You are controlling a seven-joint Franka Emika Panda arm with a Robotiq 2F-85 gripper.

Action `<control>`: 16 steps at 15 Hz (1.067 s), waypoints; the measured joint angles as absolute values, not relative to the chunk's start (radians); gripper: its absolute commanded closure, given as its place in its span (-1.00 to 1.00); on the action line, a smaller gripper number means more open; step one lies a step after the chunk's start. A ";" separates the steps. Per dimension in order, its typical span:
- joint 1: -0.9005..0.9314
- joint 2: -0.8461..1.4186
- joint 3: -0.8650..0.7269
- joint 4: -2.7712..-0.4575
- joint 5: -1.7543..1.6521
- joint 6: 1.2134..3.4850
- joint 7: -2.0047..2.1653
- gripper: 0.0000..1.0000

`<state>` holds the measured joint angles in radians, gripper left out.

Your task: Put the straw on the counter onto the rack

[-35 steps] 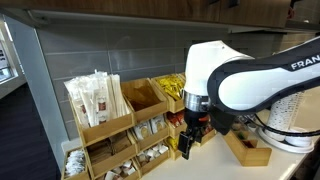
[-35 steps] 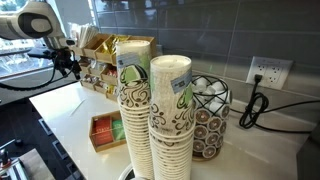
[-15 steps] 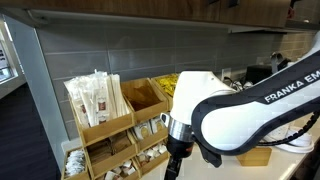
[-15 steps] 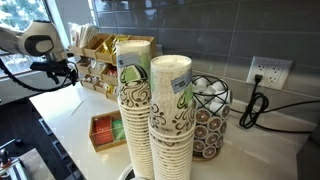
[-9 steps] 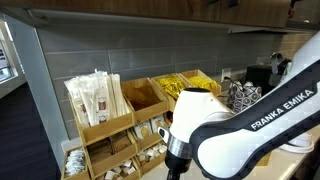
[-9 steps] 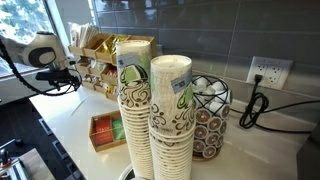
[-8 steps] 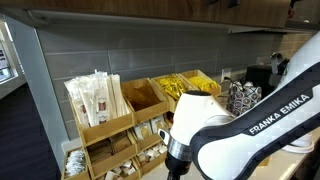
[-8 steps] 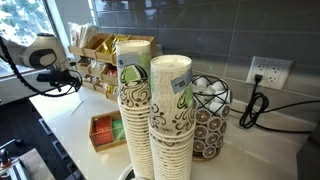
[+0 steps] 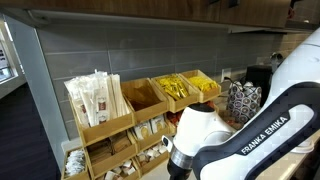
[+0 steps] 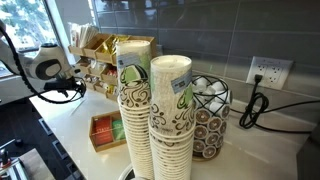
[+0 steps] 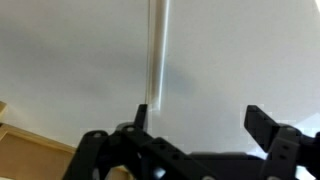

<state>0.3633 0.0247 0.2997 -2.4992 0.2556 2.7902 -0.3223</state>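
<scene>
In the wrist view a white paper-wrapped straw (image 11: 157, 55) lies on the pale counter (image 11: 240, 60), running up from beside my left finger. My gripper (image 11: 200, 122) is open and empty just above the counter, with the straw's near end at the left fingertip. In an exterior view the gripper (image 10: 72, 90) hangs low over the counter (image 10: 70, 118) in front of the wooden rack (image 10: 100, 60). The rack (image 9: 110, 115) with its slanted bins of straws and packets also shows behind my arm. The gripper itself is hidden below the frame there.
Tall stacks of paper cups (image 10: 150, 110) stand in the foreground. A small low wooden tray (image 10: 103, 132) of packets sits beside them. A wire holder of pods (image 10: 210, 115) and a wall socket (image 10: 268, 72) are further along.
My arm has moved away from the rack and lowered toward the counter. The gripper now sits just above the straw.
</scene>
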 measured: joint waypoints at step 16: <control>0.312 0.075 0.294 -2.500 0.046 2.853 -0.164 0.40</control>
<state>0.3120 0.0752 0.2935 -2.4997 0.0459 2.8526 -0.1638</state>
